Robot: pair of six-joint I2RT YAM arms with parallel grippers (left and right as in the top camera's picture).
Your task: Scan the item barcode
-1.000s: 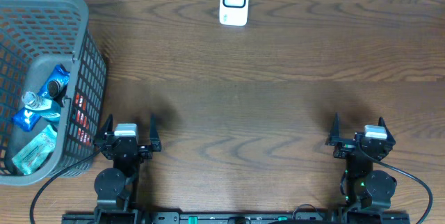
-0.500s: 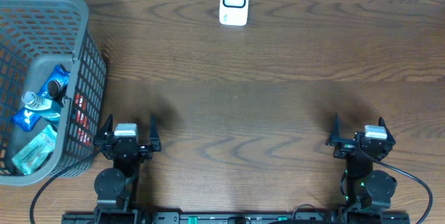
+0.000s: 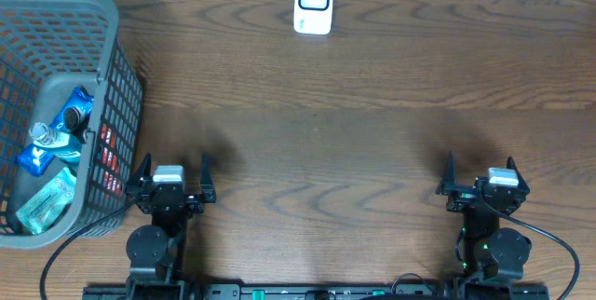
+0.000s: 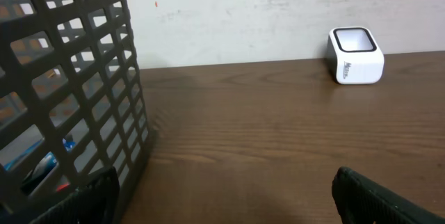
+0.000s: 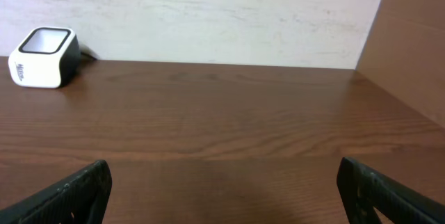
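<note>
A white barcode scanner (image 3: 314, 3) stands at the table's far edge, also seen as the scanner (image 4: 355, 56) in the left wrist view and the scanner (image 5: 43, 57) in the right wrist view. Several packaged items (image 3: 58, 134), blue and teal, lie inside the dark mesh basket (image 3: 112, 48) at the left. My left gripper (image 3: 171, 171) rests open at the front left, just right of the basket, holding nothing. My right gripper (image 3: 480, 171) rests open at the front right, also with nothing in it. Both sets of fingertips frame bare wood.
The basket wall (image 4: 76, 92) fills the left side of the left wrist view, close to my left finger. A pale wall runs behind the table. A brown board (image 5: 414, 43) stands at the table's right end.
</note>
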